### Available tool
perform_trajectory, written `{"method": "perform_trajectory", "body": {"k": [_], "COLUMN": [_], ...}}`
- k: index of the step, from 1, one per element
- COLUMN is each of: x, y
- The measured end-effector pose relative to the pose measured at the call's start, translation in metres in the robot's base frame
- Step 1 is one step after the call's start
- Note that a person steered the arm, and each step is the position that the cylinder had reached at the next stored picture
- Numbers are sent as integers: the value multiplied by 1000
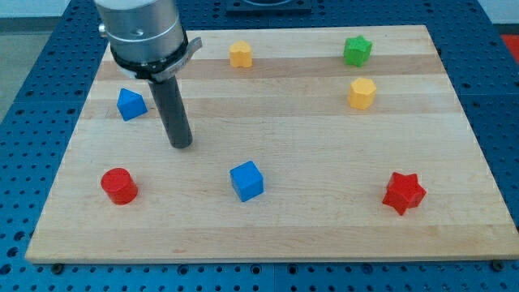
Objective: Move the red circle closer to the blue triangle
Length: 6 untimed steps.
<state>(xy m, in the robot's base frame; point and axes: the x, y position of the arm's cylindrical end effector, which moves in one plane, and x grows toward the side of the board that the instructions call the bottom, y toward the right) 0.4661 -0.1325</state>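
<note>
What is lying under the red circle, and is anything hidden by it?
The red circle rests directly on the wooden board, near the view's bottom left. Only the wood beneath it is covered. My tip stands apart, toward the view's upper right.

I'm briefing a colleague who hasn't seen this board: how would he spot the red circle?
Start at the wooden board's bottom-left corner in the view. The red circle sits there, a short round cylinder below the blue triangle and down-left of my tip. The red star, the only other red block, is spiky and far right.
</note>
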Motion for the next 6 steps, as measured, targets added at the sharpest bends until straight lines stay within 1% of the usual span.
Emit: {"method": "perform_trajectory", "body": {"k": [1, 2, 3, 4, 6], "x": [57, 82, 104, 92, 83], "y": [-2, -51, -71, -93, -96]}}
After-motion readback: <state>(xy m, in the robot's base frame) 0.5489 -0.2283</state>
